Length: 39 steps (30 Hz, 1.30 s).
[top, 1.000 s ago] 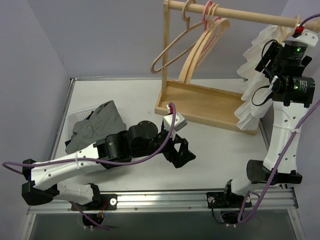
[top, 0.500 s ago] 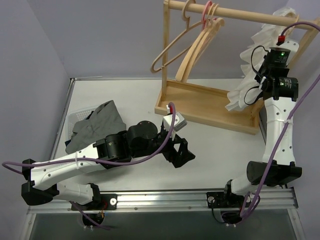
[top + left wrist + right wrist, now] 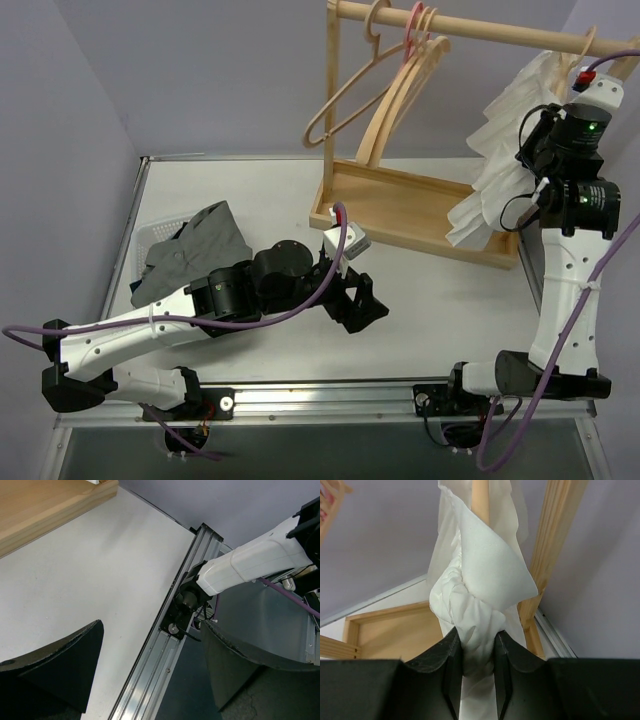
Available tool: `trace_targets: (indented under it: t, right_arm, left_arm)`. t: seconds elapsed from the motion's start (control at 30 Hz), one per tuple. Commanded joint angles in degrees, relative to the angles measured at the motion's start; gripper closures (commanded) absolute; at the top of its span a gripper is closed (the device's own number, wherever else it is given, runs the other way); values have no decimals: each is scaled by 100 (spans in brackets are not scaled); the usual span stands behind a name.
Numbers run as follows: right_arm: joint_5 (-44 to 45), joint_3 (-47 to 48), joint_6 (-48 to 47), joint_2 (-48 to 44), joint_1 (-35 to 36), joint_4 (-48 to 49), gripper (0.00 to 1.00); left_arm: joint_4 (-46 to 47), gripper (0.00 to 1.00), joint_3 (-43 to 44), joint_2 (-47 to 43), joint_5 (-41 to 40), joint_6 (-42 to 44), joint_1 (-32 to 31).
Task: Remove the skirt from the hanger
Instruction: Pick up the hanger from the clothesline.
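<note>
No pleated grey skirt hangs on the rail point(image 3: 480, 30). A grey garment point(image 3: 195, 245) lies crumpled in a white basket at the left; I cannot tell whether it is the skirt. Several bare pale-wood hangers point(image 3: 395, 95) hang at the rail's left part beside a pink one point(image 3: 413, 25). My right gripper point(image 3: 535, 150) is raised at the rail's right end. It is shut on a bunch of the white ruffled blouse point(image 3: 495, 185), seen pinched between its fingers in the right wrist view point(image 3: 479, 655). My left gripper point(image 3: 358, 300) is open and empty over the table, also in its wrist view point(image 3: 152, 630).
The wooden rack's base tray point(image 3: 400, 205) stands at the back middle, with its right upright post point(image 3: 555, 545) just behind the blouse point(image 3: 485, 570). The white basket point(image 3: 150, 235) is at the left edge. The metal front rail point(image 3: 165, 645) lies along the table's front edge.
My right gripper has closed on the white blouse; it swung left along the rail and then back right and a little lower. The left arm has barely moved.
</note>
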Motion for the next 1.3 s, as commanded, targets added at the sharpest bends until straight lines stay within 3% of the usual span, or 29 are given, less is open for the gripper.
trace_targets:
  t: [0.0, 0.27, 0.47, 0.77, 0.93, 1.27]
  right_arm:
    - [-187, 307, 44, -204, -33, 675, 100]
    - [121, 386, 70, -169, -33, 1149, 100]
    - [-290, 447, 298, -2, -33, 1422, 100]
    - [-363, -422, 755, -511, -60, 2257, 100]
    - [-416, -1230, 405, -1020, -86, 3301, 100]
    - [-881, -1091, -194, -1258, -86, 3742, 100]
  left_arm:
    - [259, 13, -12, -119, 136, -127, 48]
    - [294, 14, 41, -84, 180, -242, 48]
    - [286, 14, 49, -128, 180, -233, 57]
    - [382, 14, -47, -233, 373, -224, 136]
    - [505, 14, -117, -277, 470, -224, 162]
    - [909, 14, -398, -356, 777, -356, 197]
